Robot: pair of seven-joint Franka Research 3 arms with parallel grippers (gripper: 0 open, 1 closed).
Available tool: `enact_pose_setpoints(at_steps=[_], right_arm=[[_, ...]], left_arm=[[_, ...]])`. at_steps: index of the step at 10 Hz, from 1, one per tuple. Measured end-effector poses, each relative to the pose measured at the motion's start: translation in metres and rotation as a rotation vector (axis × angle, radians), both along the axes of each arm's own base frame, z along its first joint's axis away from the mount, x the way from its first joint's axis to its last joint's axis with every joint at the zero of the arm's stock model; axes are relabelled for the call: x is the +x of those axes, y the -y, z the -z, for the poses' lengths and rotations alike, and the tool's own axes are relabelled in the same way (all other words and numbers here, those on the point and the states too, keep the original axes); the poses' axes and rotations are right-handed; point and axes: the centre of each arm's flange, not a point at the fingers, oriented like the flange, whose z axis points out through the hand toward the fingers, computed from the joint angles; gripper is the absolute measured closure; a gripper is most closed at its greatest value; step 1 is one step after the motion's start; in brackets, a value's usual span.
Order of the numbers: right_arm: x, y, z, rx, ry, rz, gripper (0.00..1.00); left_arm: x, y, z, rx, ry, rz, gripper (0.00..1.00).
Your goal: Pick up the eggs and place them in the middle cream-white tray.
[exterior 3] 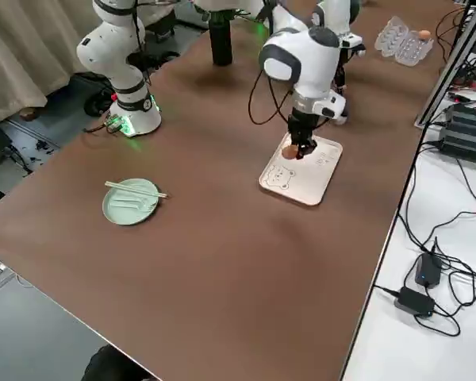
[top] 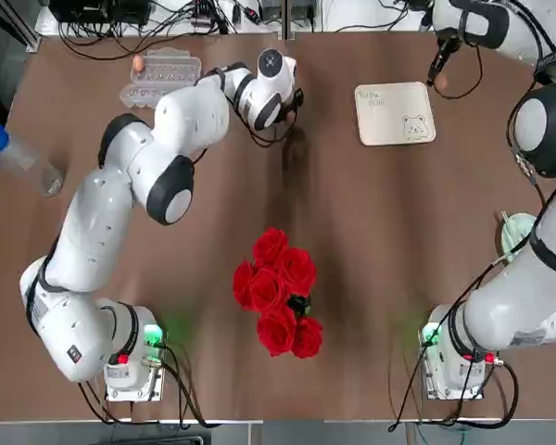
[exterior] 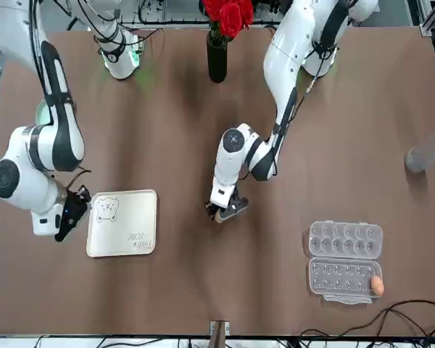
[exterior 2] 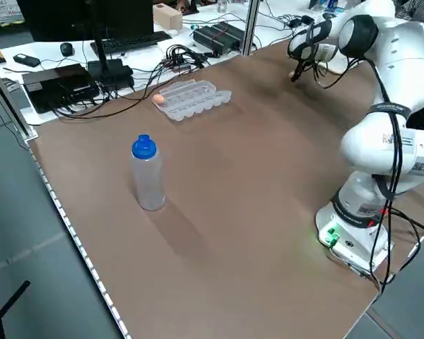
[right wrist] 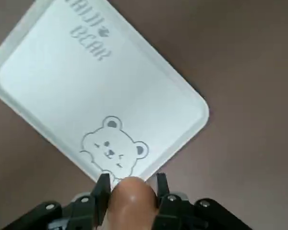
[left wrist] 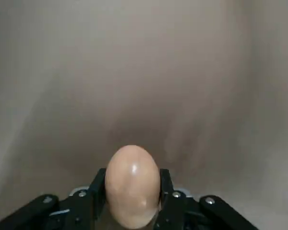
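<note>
1. Top view: we see the left pincer (top: pixel 280 119) out over bare bench (top: pixel 371 241), between the egg carton (top: pixel 160 79) and the tray (top: pixel 395 114), well short of the tray. One egg (top: pixel 138 64) sits in the carton's far corner. The right pincer (top: pixel 438 72) hangs just beside the tray's right edge with an egg (top: pixel 441 82) at its tips. Roses (top: pixel 278 292) stand mid-bench.

2. Front view: the left pincer (exterior: pixel 223 211) points down near the bench surface, egg (exterior: pixel 219 217) only just visible in it. The right pincer (exterior: pixel 71 212) is just beside the tray (exterior: pixel 123 222), not yet over it. The tray looks empty.

3. Left side view: a bottle (exterior 2: pixel 148 174) stands well apart from the carton (exterior 2: pixel 192 98); neither arm is close to it.

4. Right side view: the right pincer (exterior 3: pixel 299 148) hovers by the tray's (exterior 3: pixel 301 169) bear corner. A green plate (exterior 3: pixel 131 201) lies well apart.

5. Left wrist view: pincer clamped on an egg (left wrist: pixel 132 186), gripped across its narrow waist.

6. Right wrist view: pincer clamped on an egg (right wrist: pixel 130 201), poised at the tray (right wrist: pixel 86 81) rim near the bear.

7. Risks, as we judge them: released at the rim, the right egg could roll off onto the bench. The smooth oval in the left pincer could slip during the carry. Both arms converging on one tray could collide.
</note>
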Motion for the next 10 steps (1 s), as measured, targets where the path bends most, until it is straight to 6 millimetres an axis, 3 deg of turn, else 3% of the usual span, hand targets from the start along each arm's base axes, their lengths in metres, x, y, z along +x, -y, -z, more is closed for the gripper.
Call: enact_pose_setpoints(at_steps=[3, 6, 9, 10], right_arm=[[0.006, -0.006, 0.035, 0.021, 0.045, 0.017, 0.56], [0.014, -0.009, 0.084, 0.027, 0.068, 0.024, 0.56], [0.022, -0.002, 0.103, 0.024, 0.116, 0.035, 0.56], [0.023, 0.001, 0.109, 0.023, 0.121, 0.039, 0.56]], left_arm=[[-0.018, 0.017, 0.003, 0.010, -0.011, 0.029, 0.52], [-0.019, 0.012, 0.021, 0.034, -0.030, 0.025, 0.49], [-0.018, 0.013, 0.022, 0.031, -0.026, 0.026, 0.41], [-0.016, 0.013, 0.019, 0.029, -0.021, 0.025, 0.29]])
